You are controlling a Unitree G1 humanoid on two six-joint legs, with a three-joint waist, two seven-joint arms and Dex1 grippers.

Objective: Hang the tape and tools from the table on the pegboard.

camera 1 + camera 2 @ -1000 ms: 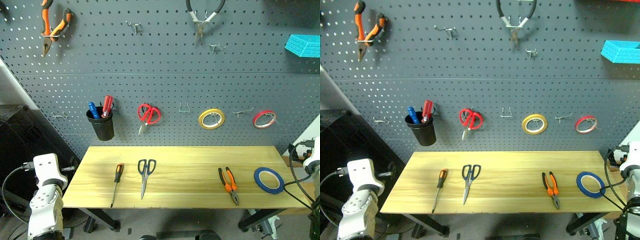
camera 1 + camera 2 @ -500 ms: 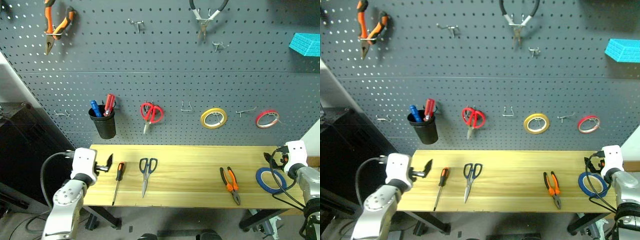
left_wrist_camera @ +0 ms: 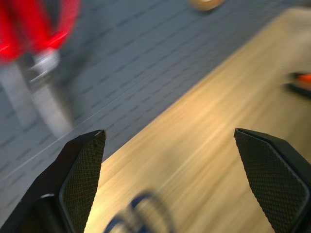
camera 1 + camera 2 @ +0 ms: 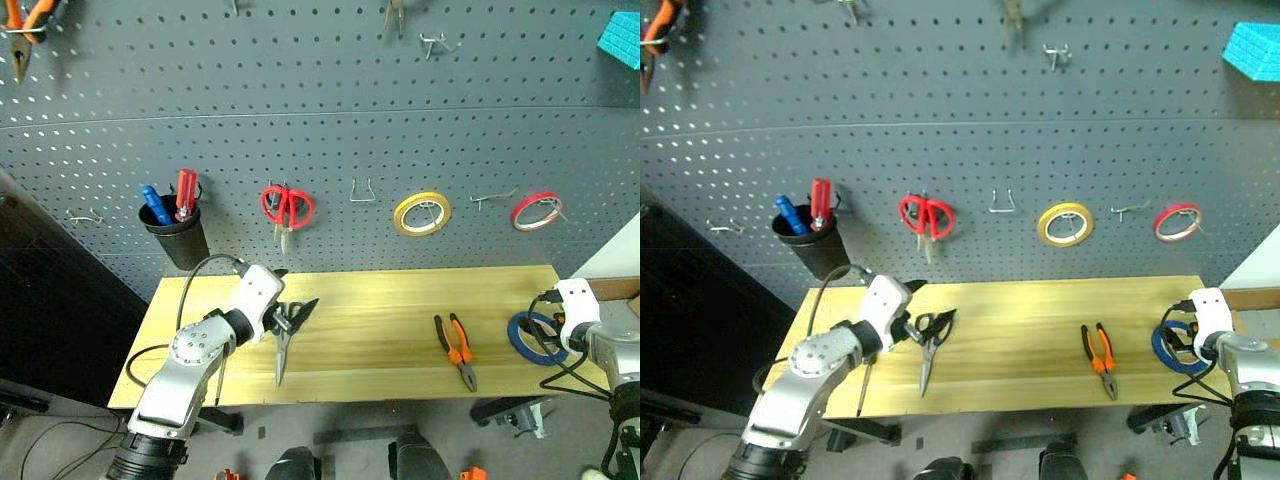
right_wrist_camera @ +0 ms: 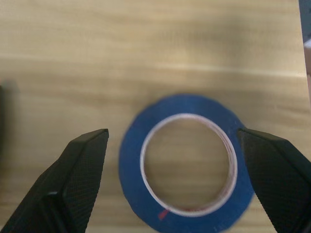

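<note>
Both pincers stand spread wide and hold nothing. The left pincer [image 4: 292,313] hovers over the left part of the surface [image 4: 380,320], right above the dark handles of the scissors [image 4: 281,352], whose blades point toward the near edge; from the head views it is hard to tell whether a finger touches the handles, and in the left wrist view the two black fingers [image 3: 80,170] frame bare wood with the blurred handle loops between them. Just left of the scissors, mostly hidden under the left arm, lies the screwdriver [image 4: 862,385]. The right pincer [image 5: 172,174] is poised above the blue tape [image 5: 187,162], which lies flat near the right end of the surface, its ring between the fingers without either touching it. The pliers [image 4: 455,350] lie with orange-and-black handles toward the pegboard [image 4: 330,120], between the scissors and the tape and well apart from both pincers. On the pegboard hang red scissors [image 4: 286,207], a yellow tape ring [image 4: 421,213], a red tape ring [image 4: 535,211] and a black cup [image 4: 172,235] holding red and blue screwdrivers.
</note>
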